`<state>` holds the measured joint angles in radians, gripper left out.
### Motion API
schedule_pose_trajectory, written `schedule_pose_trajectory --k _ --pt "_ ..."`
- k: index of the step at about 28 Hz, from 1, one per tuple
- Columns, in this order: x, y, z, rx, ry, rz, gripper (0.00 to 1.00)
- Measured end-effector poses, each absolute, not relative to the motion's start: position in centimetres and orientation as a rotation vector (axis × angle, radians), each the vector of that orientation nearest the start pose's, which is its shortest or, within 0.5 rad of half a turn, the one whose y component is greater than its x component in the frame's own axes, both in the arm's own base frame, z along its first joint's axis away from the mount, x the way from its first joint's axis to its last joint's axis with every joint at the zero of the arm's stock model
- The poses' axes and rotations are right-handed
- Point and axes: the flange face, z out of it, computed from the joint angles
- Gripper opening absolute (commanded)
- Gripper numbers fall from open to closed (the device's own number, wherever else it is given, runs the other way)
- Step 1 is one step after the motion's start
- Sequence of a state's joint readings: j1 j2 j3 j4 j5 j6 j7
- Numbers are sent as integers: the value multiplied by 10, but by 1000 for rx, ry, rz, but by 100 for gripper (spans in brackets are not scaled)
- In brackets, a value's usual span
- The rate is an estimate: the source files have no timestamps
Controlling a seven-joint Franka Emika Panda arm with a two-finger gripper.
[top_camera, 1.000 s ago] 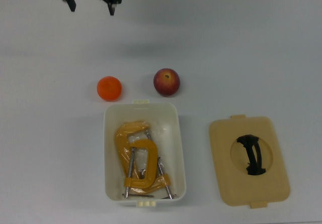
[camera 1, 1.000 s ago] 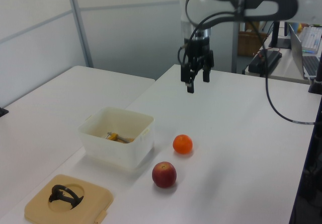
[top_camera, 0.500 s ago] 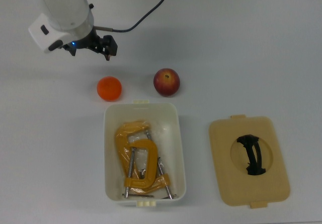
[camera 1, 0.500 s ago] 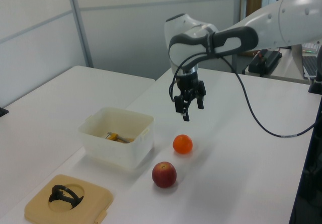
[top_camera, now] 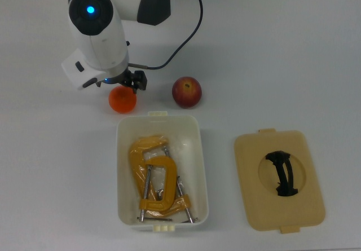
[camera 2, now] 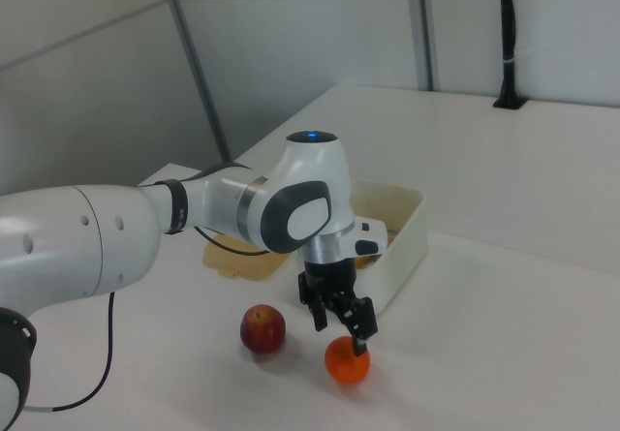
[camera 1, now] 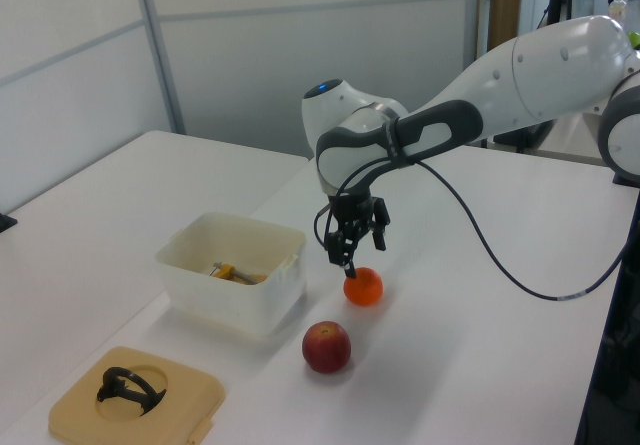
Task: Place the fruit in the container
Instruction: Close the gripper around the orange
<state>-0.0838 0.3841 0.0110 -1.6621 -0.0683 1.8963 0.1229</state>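
Note:
An orange fruit [top_camera: 122, 101] lies on the white table just beyond the container's [top_camera: 119, 166] far short end in the top view. The dark red apple [top_camera: 186, 91] sits to the orange's right in the top view, apart from it. My gripper [camera 1: 360, 255] hangs open right over the orange [camera 1: 363, 287], its fingers straddling the top, and the arm hides part of the fruit from above. In the right view the gripper [camera 2: 344, 332] sits just above the orange [camera 2: 347, 363], with the apple [camera 2: 263, 328] to the right view's left. The white tub [camera 1: 232, 283] holds no fruit.
Yellow C-clamps [top_camera: 153, 175] lie inside the tub. A flat tan lid [top_camera: 279, 206] with a black handle rests on the table at the top view's right of the tub. A black cable [top_camera: 189, 25] trails from the arm.
The arm has swung from the far table edge toward the tub and come down, so the open gripper now sits over the orange. Both fruits, the tub and the lid stayed put.

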Motion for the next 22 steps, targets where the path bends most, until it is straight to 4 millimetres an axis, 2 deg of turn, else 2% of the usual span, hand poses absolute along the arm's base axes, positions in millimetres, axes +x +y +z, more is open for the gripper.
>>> schedule_pose_trajectory --k 5,10,11,12,16,17,18,22 --pt "648 -31 355 -3214 281 238 100" --pt "652 -20 329 -3274 311 248 100" --pt "653 -20 326 -3280 313 251 96" --pt "653 -20 323 -3285 315 255 82" --pt "653 -22 320 -3301 312 258 50" --pt "653 -24 320 -3304 312 257 35" --pt "653 -26 321 -3308 314 255 32" --pt "654 -32 324 -3315 316 245 31"
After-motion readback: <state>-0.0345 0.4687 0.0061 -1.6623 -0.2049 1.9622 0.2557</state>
